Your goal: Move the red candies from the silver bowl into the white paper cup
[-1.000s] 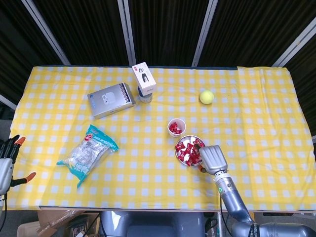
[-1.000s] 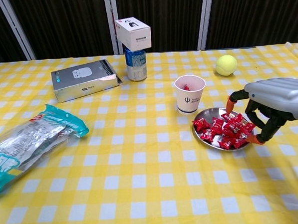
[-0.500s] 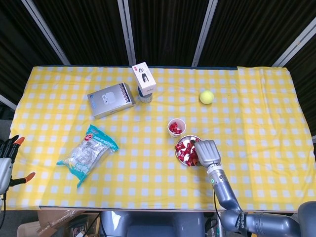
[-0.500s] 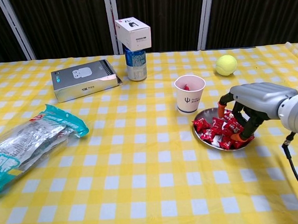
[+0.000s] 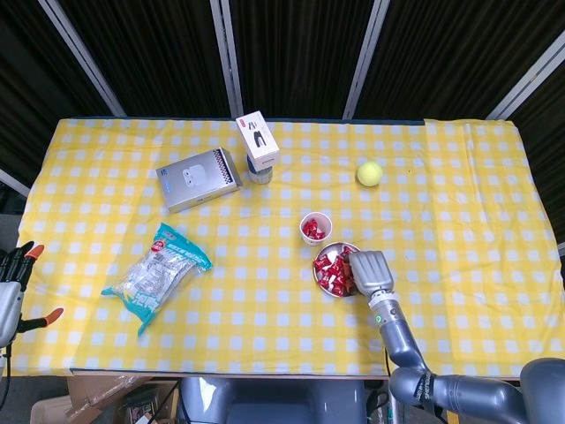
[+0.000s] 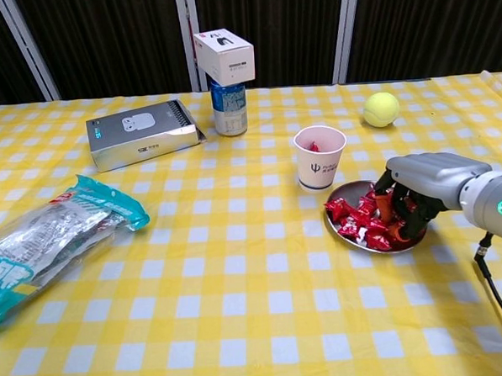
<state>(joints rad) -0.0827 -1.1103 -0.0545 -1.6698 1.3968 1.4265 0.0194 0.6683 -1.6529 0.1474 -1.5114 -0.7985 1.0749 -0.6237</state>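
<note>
Candies being gathered by the right hand in the silver bowl

The right hand (image 6: 411, 198) is lowered into the round silver metal bowl (image 6: 342, 231), its fingers curled down among the red wrapped candies (image 6: 358, 217); whether a candy is already pinched cannot be told, because the fingertips are hidden in the pile. The bowl lies on the yellow checked tabletop (image 6: 241, 323), just beside the white paper cup (image 6: 320, 156), in which some red candies are already seen. The picking step is judged to be in hand; for the next move a firm closing on one candy, a lift and a short carry over the cup rim would be needed. The left hand (image 5: 12, 281) is held apart and empty at the left tabletop edge.
</note>
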